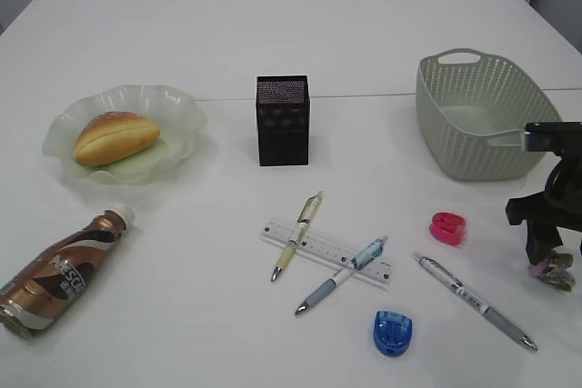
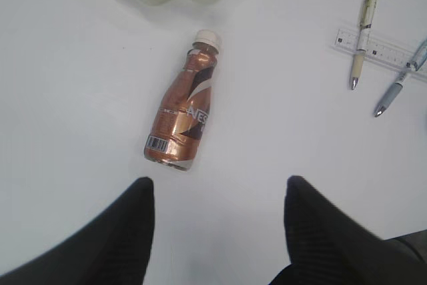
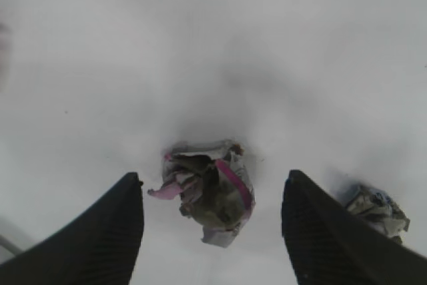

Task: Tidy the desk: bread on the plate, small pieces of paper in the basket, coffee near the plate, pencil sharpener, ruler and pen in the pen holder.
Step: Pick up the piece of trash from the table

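Observation:
The bread (image 1: pixel 116 136) lies on the pale green plate (image 1: pixel 182 106). The coffee (image 1: pixel 64 270) lies on its side on the desk (image 1: pixel 182 333), cap toward the plate. In the left wrist view my left gripper (image 2: pixel 217 188) hangs open just short of the coffee (image 2: pixel 187 111), holding nothing. My right gripper (image 1: pixel 548 256) is open low over the desk, its fingers either side of a crumpled paper (image 3: pixel 213 195) without gripping it. A second paper ball (image 3: pixel 375 210) lies beside it. The ruler (image 1: pixel 327 250), three pens (image 1: pixel 297 235) (image 1: pixel 341 274) (image 1: pixel 475 301), a pink sharpener (image 1: pixel 447 227) and a blue one (image 1: pixel 393 332) lie loose.
The black mesh pen holder (image 1: pixel 283 120) stands mid-desk. The grey-green basket (image 1: pixel 482 115) sits at the right, just behind my right arm. Two of the pens lie across the ruler. The left arm does not show in the exterior view.

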